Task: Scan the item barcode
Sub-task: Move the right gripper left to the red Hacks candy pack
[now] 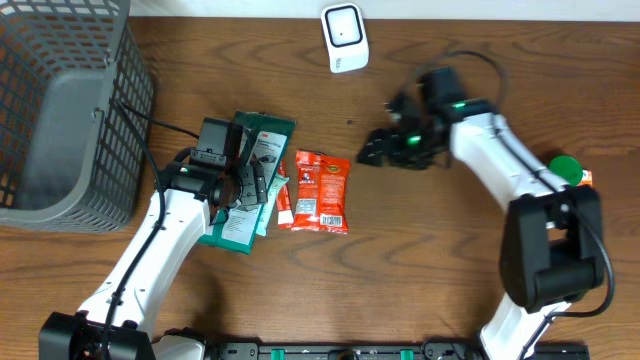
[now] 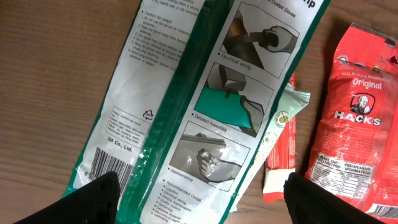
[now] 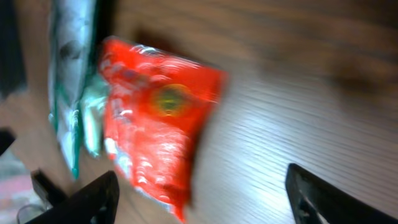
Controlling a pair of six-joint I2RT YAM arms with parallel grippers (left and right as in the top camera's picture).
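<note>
Gaping left pincer (image 2: 202, 200) over half-hidden barcode (image 2: 103, 167); right pincer (image 3: 202, 198) wide, red packet (image 3: 155, 124) blurred.

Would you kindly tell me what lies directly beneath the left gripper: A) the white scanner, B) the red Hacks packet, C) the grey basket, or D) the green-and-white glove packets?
D: the left wrist view shows the left gripper spread open over the green-and-white glove packets, with the red Hacks packet lying beside them.

Likely a lab bench staged as a shop checkout. A wooden table (image 1: 420, 260) carries a white scanner (image 1: 344, 38), a grey plastic basket (image 1: 60, 110) and sealed retail packets (image 1: 322, 190).
</note>
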